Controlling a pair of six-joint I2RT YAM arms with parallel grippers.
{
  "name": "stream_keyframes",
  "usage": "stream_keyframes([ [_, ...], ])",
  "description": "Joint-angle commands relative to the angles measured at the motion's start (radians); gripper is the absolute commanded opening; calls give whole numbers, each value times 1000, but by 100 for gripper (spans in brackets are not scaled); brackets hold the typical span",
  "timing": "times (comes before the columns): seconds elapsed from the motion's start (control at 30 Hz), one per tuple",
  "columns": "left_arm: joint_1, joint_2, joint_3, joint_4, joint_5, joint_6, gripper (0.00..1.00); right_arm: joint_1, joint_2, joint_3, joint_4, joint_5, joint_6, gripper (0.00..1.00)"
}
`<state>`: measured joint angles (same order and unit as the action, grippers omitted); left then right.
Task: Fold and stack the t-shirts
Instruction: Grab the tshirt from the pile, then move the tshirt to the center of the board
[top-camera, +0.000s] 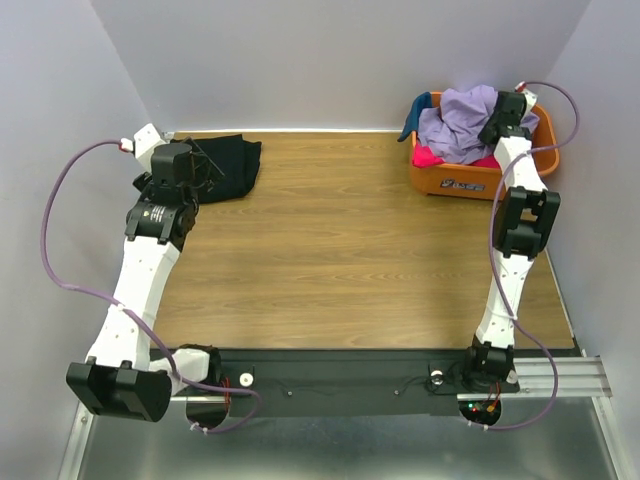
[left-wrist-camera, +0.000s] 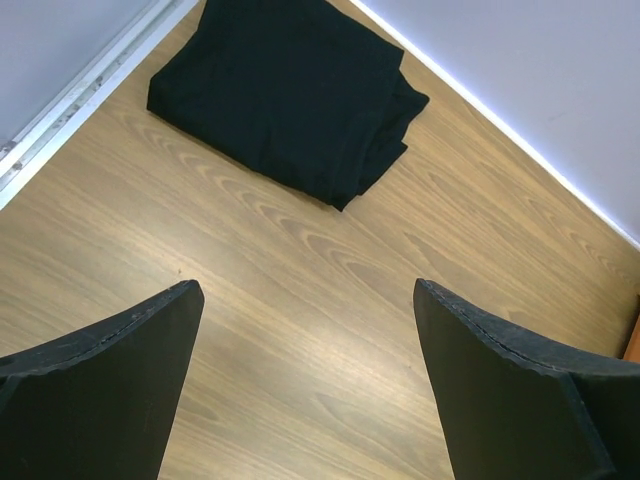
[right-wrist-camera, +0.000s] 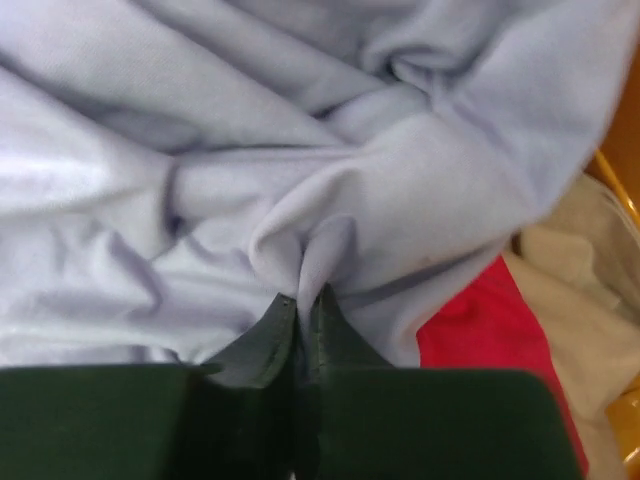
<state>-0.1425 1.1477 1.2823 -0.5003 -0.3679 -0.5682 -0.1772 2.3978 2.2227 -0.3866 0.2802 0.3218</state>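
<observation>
Jaws of the right gripper (right-wrist-camera: 303, 300) clamp a fold of the lavender t-shirt (right-wrist-camera: 180, 190) in the orange basket (top-camera: 455, 183), soft light cloth probably best lifted by such a ridge, while the left gripper (left-wrist-camera: 305, 290) holds its jaws apart near the black t-shirt (left-wrist-camera: 290, 90)

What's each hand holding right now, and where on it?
Right hand: pinching a raised fold of the lavender shirt in the basket. Left hand: open, nothing held.
</observation>
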Motion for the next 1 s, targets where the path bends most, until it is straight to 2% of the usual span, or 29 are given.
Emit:
stream_keyframes([
  [0.0, 0, -57, 2, -7, -69, -24, 98, -4, 9, 135, 18, -36, 51, 0],
  [0.1, 0, -69, 5, 8, -74, 2, 99, 5, -23, 201, 20, -24, 66, 0],
  [0.2, 0, -63, 11, 23, -59, 51, 98, 27, -124, 222, 40, 25, 37, 0],
  [0.23, 0, -60, 14, 25, -54, 51, 98, 33, -124, 218, 45, 27, 37, 0],
  [0.43, 0, -51, 17, 94, 6, 123, 98, 110, -366, 143, 83, 31, -18, 0],
  [0.57, 0, -29, 46, 115, 50, 180, 98, 172, -526, 75, 104, -22, -95, 1],
  [0.77, 0, -14, 75, 140, 135, 232, 98, 232, -725, 17, 101, -229, -124, 0],
  [0.97, 0, -40, 78, 146, 172, 263, 98, 243, -883, 11, 77, -637, -14, 0],
])
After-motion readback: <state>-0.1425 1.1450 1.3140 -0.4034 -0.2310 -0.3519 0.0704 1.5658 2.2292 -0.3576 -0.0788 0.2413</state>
